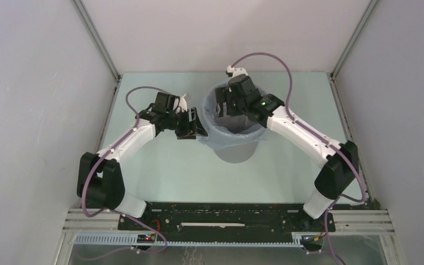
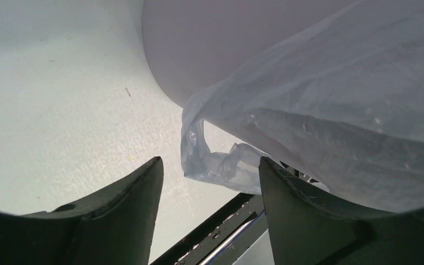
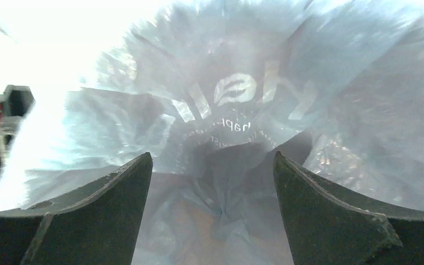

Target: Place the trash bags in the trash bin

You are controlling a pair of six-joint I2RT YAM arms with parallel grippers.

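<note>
The bag [image 1: 227, 139], its white lettering [image 3: 237, 91] unreadable, hides the rim of the bin [image 1: 233, 155].

The pale green table [image 1: 171, 171] bears the grey trash bin [image 1: 234, 153], upright near its far middle.

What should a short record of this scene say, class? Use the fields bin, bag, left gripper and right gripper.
bin: grey, round, upright on the table
bag: pale blue, see-through, lining the bin, edge folded out over the rim
left gripper: open, beside the bin's rim, a loose bag corner just ahead of it
right gripper: open, over the bin's mouth, pointing down into the bag
</note>
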